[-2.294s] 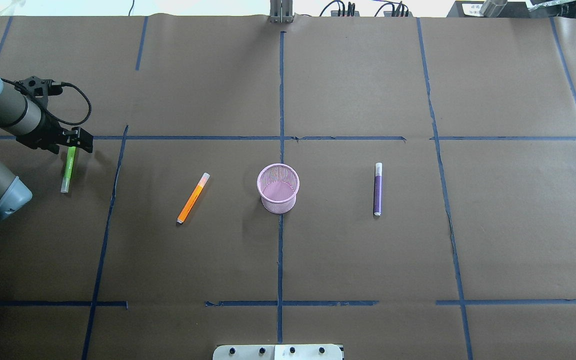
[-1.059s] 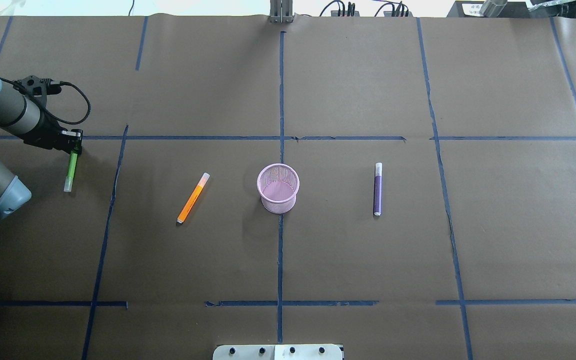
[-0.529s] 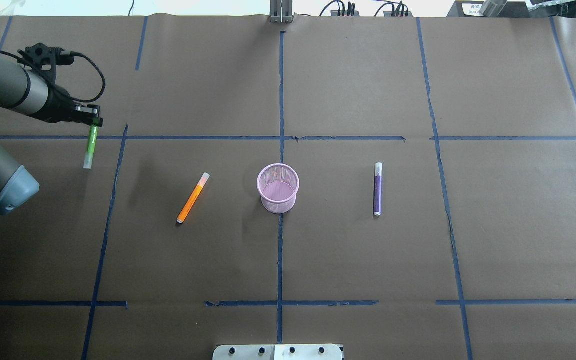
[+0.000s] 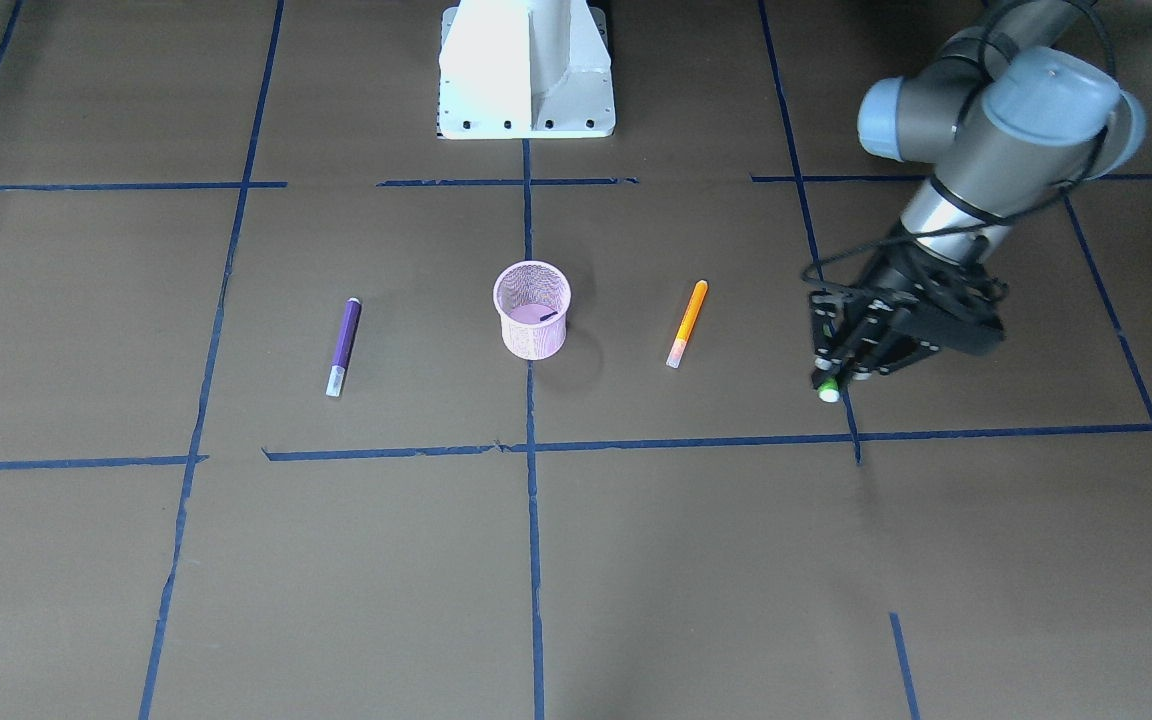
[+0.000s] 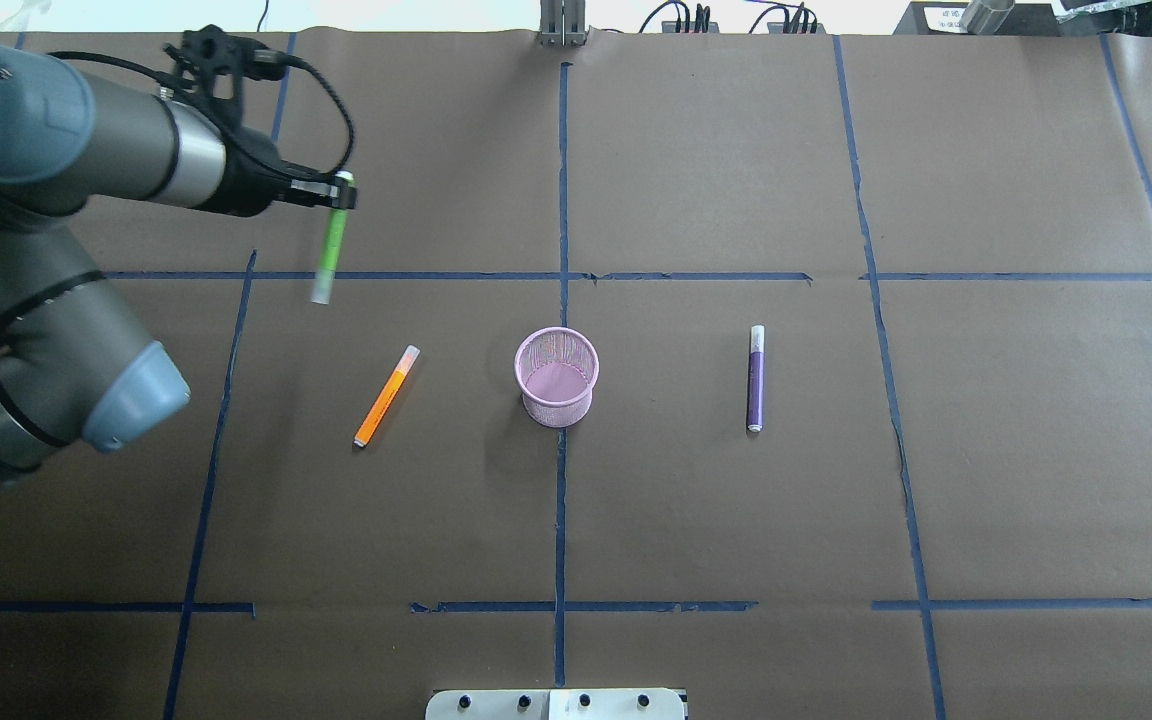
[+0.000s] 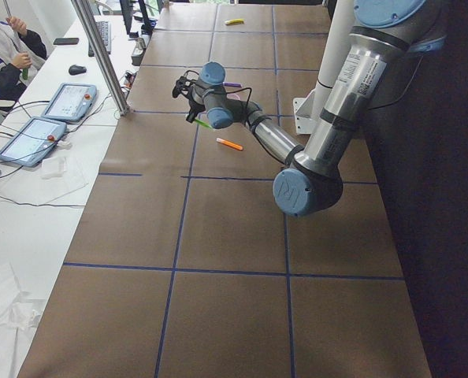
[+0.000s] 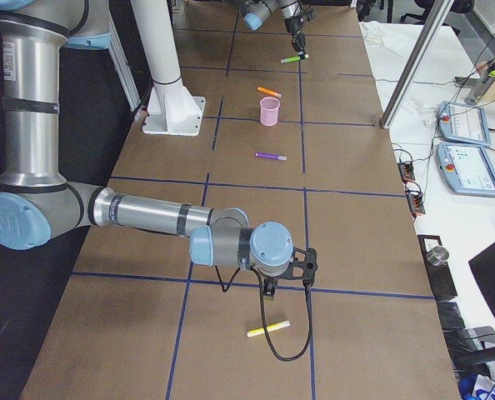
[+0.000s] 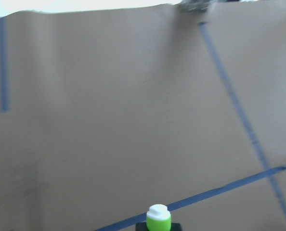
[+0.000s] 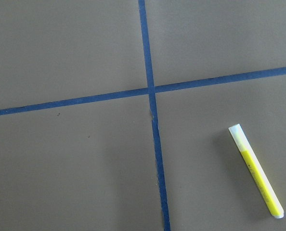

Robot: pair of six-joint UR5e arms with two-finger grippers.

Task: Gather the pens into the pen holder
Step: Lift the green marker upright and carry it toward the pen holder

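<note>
The pink wire-mesh pen holder [image 5: 556, 408] stands upright at the table's middle and also shows in the front view [image 4: 534, 340]. My left gripper [image 5: 338, 192] is shut on the upper end of a green pen [image 5: 328, 250]. It holds the pen off the table, up and to the left of the holder. The pen's white-capped end shows in the left wrist view [image 8: 159, 219]. An orange pen [image 5: 386, 396] lies left of the holder. A purple pen [image 5: 756, 378] lies right of it. My right gripper [image 7: 272, 285] hangs above a yellow pen [image 9: 256, 171]; I cannot tell whether it is open or shut.
Brown paper with blue tape lines [image 5: 562, 200] covers the table. The robot's white base [image 4: 526, 70] stands at the near edge. Operator tablets [image 6: 68, 101] lie on the side desk beyond the far edge.
My left gripper closed on the green pen at the far left. It lifted the pen off the table and carried it right and farther from the robot, nearer the holder.
</note>
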